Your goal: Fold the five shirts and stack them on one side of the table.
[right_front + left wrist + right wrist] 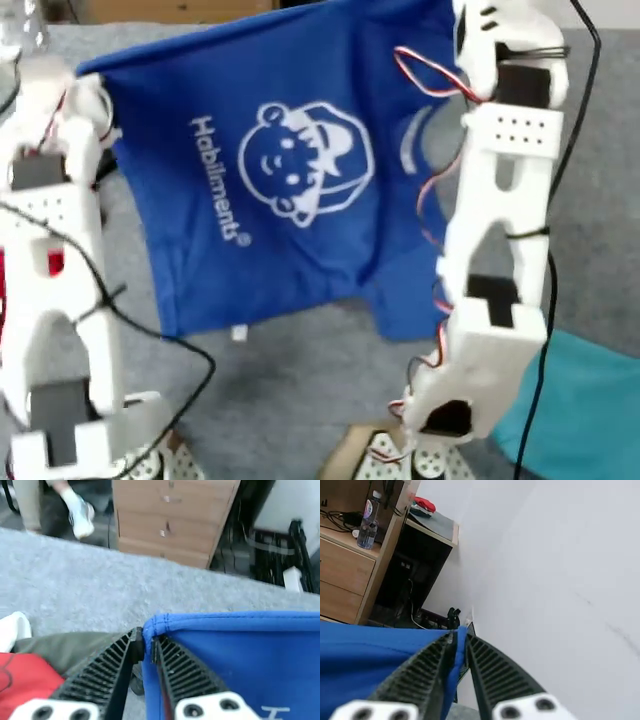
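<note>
The left gripper (145, 647) and right gripper (461, 641) each clenched a far-edge corner of the royal-blue cloth T-shirt (260, 230), held spread over the grey carpeted table (300, 390), whose surface showed beyond the near hem.

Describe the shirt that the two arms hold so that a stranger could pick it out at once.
Start at the grey table seen from above. Over its middle hangs the blue shirt, one corner pinched in the left gripper and another in the right gripper. Unlike the teal cloth nearby, it bears a white cartoon face.
</note>
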`<act>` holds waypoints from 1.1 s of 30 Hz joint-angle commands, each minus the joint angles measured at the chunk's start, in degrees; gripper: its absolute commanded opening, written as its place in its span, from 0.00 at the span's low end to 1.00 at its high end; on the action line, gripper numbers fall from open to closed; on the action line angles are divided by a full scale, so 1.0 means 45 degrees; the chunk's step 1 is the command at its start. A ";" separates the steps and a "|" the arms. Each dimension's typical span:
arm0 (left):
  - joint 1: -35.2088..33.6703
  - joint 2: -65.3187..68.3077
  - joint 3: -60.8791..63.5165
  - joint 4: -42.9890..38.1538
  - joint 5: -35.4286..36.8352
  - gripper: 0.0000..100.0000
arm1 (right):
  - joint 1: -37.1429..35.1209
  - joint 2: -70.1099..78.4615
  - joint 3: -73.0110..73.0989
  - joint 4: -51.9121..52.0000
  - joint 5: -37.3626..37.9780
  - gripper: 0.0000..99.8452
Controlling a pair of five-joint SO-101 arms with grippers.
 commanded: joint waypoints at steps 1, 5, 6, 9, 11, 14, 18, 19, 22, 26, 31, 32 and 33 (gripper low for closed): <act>0.0293 0.1162 -0.4044 0.2637 0.0156 0.02 | 0.0010 0.0049 -0.1514 0.1172 0.0020 0.00; 0.0430 0.1963 -0.6896 0.5587 0.0078 0.02 | 0.0225 0.0049 -0.2940 0.3868 0.0059 0.00; 0.0430 0.2042 -0.7482 0.6291 0.0059 0.02 | 0.0342 0.0049 -0.3370 0.4728 0.0098 0.00; 0.0430 0.2022 -0.8654 0.8029 -0.0274 0.02 | 0.0518 0.0049 -0.4659 0.7287 0.0117 0.00; 0.0430 0.1983 -0.9182 0.9182 -0.1016 0.02 | 0.0537 0.0068 -0.5363 0.8869 0.0156 0.00; 0.0469 0.1983 -0.9709 1.0764 -0.1758 0.02 | 0.0654 0.0068 -0.6242 1.0999 0.1153 0.00; 0.0860 0.1983 -0.9768 1.2347 -0.2305 0.02 | 0.0654 0.0107 -0.7004 1.3402 0.2422 0.00; 0.0879 0.1983 -0.9768 1.2718 -0.2383 0.02 | 0.0654 0.0107 -0.7082 1.3890 0.2637 0.00; 0.1172 0.1963 -0.9709 1.3226 -0.2383 0.02 | 0.0713 0.0088 -0.7219 1.5023 0.3106 0.00; 0.1289 0.1670 -0.8850 1.3226 -0.2383 0.02 | 0.0772 0.0049 -0.7258 1.5902 0.3399 0.00; 0.1895 0.0166 -0.6095 1.3226 -0.2930 0.02 | 0.1358 0.0049 -0.7160 1.5961 0.3419 0.00; 0.1993 -0.0283 -0.5353 1.3226 -0.3145 0.02 | 0.1475 0.0049 -0.7160 1.5961 0.3438 0.00; 0.2149 -0.0733 -0.4611 1.3206 -0.3263 0.02 | 0.1573 0.0029 -0.7160 1.5961 0.3438 0.00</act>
